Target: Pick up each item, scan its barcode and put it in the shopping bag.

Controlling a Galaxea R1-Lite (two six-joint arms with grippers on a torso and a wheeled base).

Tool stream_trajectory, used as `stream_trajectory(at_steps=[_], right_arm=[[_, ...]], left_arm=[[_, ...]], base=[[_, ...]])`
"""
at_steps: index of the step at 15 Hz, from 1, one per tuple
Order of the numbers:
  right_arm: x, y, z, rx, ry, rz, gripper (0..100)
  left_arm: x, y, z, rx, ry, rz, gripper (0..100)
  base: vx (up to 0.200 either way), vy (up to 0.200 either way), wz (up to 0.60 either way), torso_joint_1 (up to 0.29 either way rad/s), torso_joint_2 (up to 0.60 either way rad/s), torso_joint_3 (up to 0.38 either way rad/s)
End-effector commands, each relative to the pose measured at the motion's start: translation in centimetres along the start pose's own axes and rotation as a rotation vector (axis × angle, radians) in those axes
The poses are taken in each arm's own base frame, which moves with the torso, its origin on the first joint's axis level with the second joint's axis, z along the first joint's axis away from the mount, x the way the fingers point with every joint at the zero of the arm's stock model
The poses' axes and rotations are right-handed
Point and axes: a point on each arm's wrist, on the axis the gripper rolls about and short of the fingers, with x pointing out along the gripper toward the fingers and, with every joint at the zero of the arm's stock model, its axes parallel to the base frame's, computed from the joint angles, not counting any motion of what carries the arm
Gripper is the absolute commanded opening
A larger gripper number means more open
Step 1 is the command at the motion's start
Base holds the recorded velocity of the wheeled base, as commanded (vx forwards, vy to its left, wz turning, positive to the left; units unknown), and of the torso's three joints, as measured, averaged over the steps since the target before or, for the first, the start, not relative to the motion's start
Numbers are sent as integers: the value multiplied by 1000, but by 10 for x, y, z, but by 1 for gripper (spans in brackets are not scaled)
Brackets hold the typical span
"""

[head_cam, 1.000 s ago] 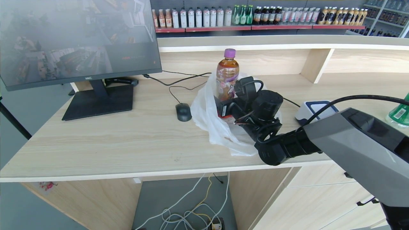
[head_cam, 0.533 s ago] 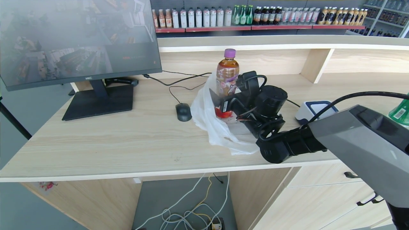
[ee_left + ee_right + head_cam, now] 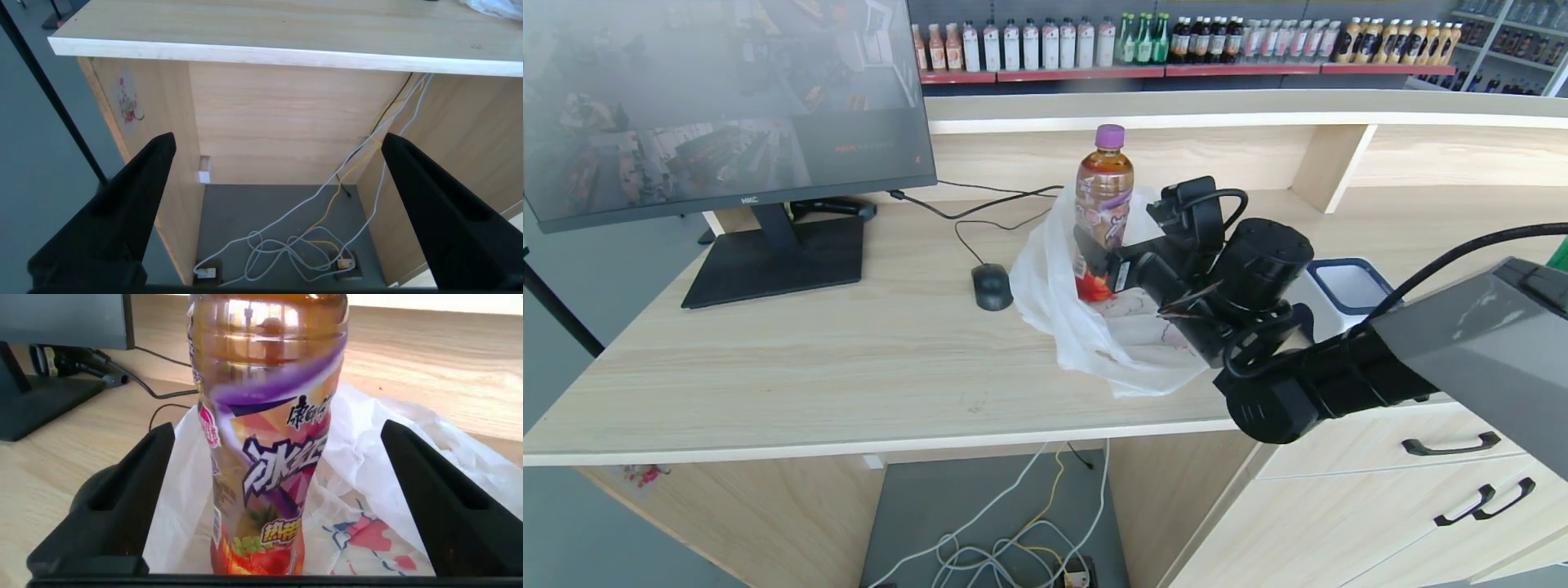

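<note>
A tea bottle (image 3: 1103, 192) with a purple cap stands upright inside the white shopping bag (image 3: 1062, 318) on the wooden counter (image 3: 849, 351). My right gripper (image 3: 1097, 255) is open at the bottle's lower half. In the right wrist view the bottle (image 3: 265, 441) stands just ahead of the wide-spread fingers of the right gripper (image 3: 278, 433), with the bag (image 3: 384, 490) crumpled around its base. My left gripper (image 3: 279, 143) hangs open below the counter's front edge, holding nothing.
A barcode scanner (image 3: 1343, 286) sits right of the bag, partly behind my right arm. A mouse (image 3: 992, 286) and a monitor (image 3: 719, 106) are to the left. A green bottle (image 3: 1560, 253) shows at the right edge. Cables (image 3: 286, 237) lie under the counter.
My right arm has drawn back to the right, its open gripper sliding away from around the bottle's base. The bottle stays upright in the bag. The arm now covers part of the scanner.
</note>
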Motion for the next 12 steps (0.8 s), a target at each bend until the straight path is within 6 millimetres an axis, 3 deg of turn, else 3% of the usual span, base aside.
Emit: stream_trajectory(at_steps=[1,3,8,12], right_arm=[[-28,0,29,-16,-25,14,100],[-41,8,43,-3,-69,32,100],[-75,17,39,-1,-110,53,100],[-111,29,57,31,-69,35,100]], left_arm=[[0,0,0,0,-1,2,100],[0,0,0,0,-1,0,100],[0,0,0,0,-1,0,100],[0,0,0,3,-1,0,100]], base=[[0,0,0,0,0,0],[0,0,0,0,0,0],[0,0,0,0,0,0],[0,0,0,0,0,0]])
